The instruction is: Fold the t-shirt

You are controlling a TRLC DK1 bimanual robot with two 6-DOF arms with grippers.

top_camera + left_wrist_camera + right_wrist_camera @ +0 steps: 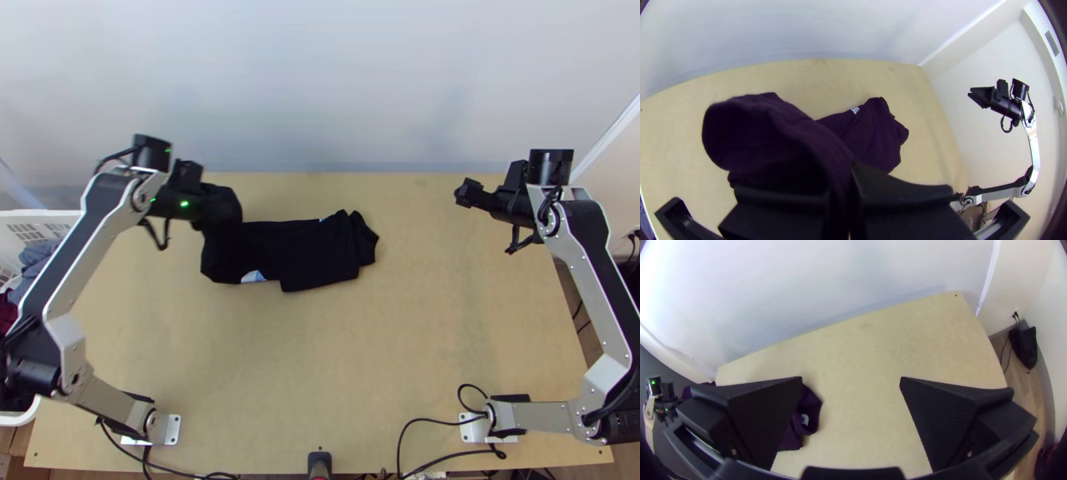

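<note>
The left gripper [218, 210] sits between ten and eleven on the table's clock, twelve being the wall side and six the arms' side. It is clamped on the shirt [316, 254]: in the left wrist view dark cloth runs in between its fingers, which press together around it. I cannot tell which part of the shirt is pinched.

From the grip the cloth hangs in a loose, rounded loop towards six. The rest lies on the table [336, 344] as a rumpled band reaching out towards three, its far end bunched at about one o'clock. A pale patch [253, 277] shows on the band's six-o'clock edge, just beside the hanging part. How many layers the cloth makes, I cannot tell.

The right gripper [465, 194] is well apart from the shirt, between one and two, raised and holding nothing. In the right wrist view its fingers stand wide apart.

Farther out, the wall [320, 88] rises at twelve. At nine, beside the table, is a white basket [48, 214] with grey-blue and dark red clothes in it. Black cables [432, 419] curl at about five.
</note>
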